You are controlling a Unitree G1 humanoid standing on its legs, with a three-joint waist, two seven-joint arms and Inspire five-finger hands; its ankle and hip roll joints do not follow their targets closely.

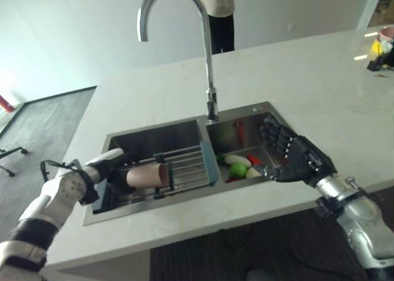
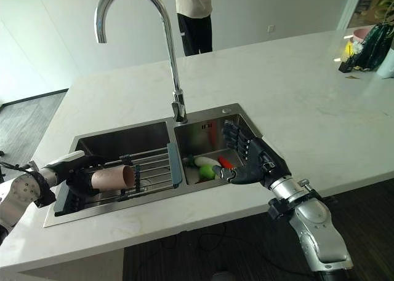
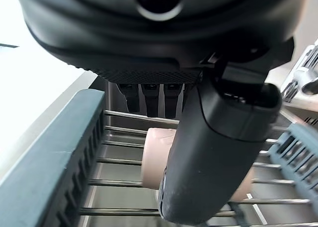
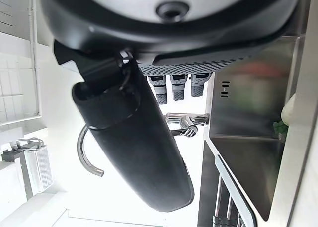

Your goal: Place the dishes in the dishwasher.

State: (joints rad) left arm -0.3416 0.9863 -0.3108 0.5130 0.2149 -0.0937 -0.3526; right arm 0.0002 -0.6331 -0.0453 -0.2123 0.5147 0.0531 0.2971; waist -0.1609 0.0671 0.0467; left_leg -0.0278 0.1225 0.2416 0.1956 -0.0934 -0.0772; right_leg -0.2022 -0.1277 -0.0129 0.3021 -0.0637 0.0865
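Observation:
A pale pink cup (image 1: 148,176) lies on its side on the grey drying rack (image 1: 188,167) that spans the left basin of the steel sink (image 1: 258,107). My left hand (image 1: 114,167) is at the cup's base, its thumb (image 3: 213,152) across the cup (image 3: 156,157) and its fingers on the far side, held open. Over the right basin my right hand (image 1: 295,155) hovers with straight, spread fingers and holds nothing. Below it in that basin lie a white piece (image 1: 237,160), a green piece (image 1: 238,170) and a red piece (image 1: 253,158).
A tall curved faucet (image 1: 206,47) rises behind the divider between the basins. White countertop surrounds the sink. A person (image 1: 218,16) stands beyond the counter's far edge. Colourful items (image 1: 381,47) sit at the far right corner of the counter.

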